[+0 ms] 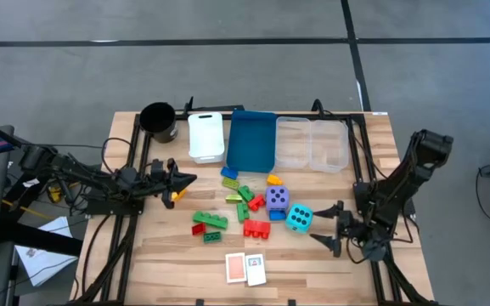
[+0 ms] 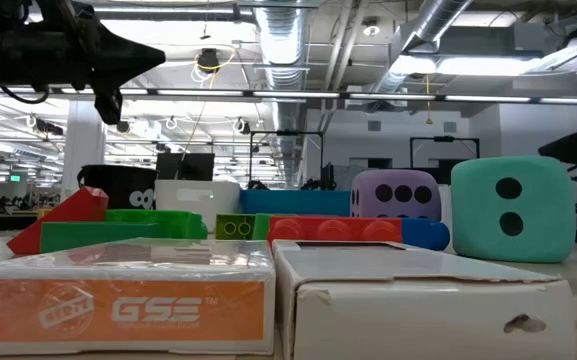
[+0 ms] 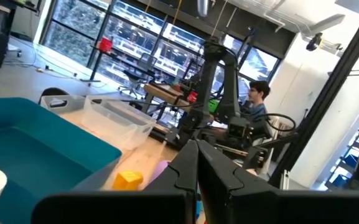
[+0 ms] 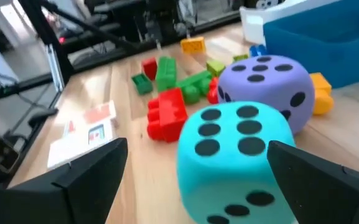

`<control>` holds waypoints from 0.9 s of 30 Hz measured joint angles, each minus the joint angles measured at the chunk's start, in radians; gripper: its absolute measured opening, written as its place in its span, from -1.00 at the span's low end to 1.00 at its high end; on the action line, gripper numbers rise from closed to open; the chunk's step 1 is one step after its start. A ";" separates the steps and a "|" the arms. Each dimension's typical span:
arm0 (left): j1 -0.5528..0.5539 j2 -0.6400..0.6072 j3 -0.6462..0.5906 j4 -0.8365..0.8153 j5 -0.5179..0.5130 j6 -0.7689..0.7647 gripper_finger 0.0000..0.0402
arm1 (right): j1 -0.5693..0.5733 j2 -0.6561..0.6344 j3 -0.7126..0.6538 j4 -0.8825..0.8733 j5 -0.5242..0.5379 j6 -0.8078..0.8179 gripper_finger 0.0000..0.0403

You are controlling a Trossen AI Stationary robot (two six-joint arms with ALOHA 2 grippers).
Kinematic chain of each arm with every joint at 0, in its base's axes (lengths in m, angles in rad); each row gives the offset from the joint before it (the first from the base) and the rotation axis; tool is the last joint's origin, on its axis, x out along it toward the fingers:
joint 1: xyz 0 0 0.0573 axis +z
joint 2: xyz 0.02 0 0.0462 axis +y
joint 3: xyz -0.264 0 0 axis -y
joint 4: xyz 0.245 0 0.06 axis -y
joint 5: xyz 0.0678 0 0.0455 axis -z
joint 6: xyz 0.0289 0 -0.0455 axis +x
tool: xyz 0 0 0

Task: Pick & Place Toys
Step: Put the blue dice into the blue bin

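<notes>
The right gripper [image 1: 328, 231] sat low near the right edge of the table [image 1: 372, 280], its fingers spread wide and empty, aimed at the cyan die [image 1: 299, 218] just beside it. In the right wrist view the die [image 4: 241, 158] filled the gap ahead of the two fingers, which stood either side of it but apart from it. The step in hand looked like a grasp on this die. To do it well, the gripper would need to advance until the fingers bracketed the die's middle, then close gently, since a soft die should squash rather than slip. The purple die [image 1: 278, 198] was touching or nearly touching the cyan one on its far side, so a straight approach mattered to avoid shoving both into the bricks [image 1: 246, 206]. The left gripper [image 1: 187, 179] hovered with fingers closed, holding nothing visible, near the white bin [image 1: 205, 136] towards the table's far left. Two small card boxes lay by the near edge.
</notes>
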 joint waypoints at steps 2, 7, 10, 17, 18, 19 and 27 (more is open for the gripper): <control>-0.010 0.000 0.000 0.000 0.000 0.000 -1.00 | 0.001 -0.041 0.000 -0.071 -0.023 0.036 0.89; -0.017 0.000 0.000 0.000 0.000 0.000 -1.00 | 0.000 -0.135 0.000 -0.174 -0.082 0.070 0.89; -0.017 0.000 0.000 0.000 0.000 0.000 -1.00 | 0.000 -0.179 0.000 -0.198 -0.083 0.061 0.89; -0.017 0.000 0.000 0.042 0.000 0.032 -1.00 | 0.000 -0.227 0.000 -0.182 -0.106 -0.060 0.89; -0.017 0.000 0.000 0.045 0.000 0.032 -1.00 | 0.000 -0.227 0.000 -0.176 -0.106 -0.065 0.89; -0.017 0.000 0.000 0.046 0.000 0.033 -1.00 | 0.000 -0.227 0.000 -0.172 -0.106 -0.065 0.89; -0.017 0.000 0.000 0.046 0.000 0.034 -1.00 | -0.001 -0.225 0.000 -0.164 -0.107 0.000 0.89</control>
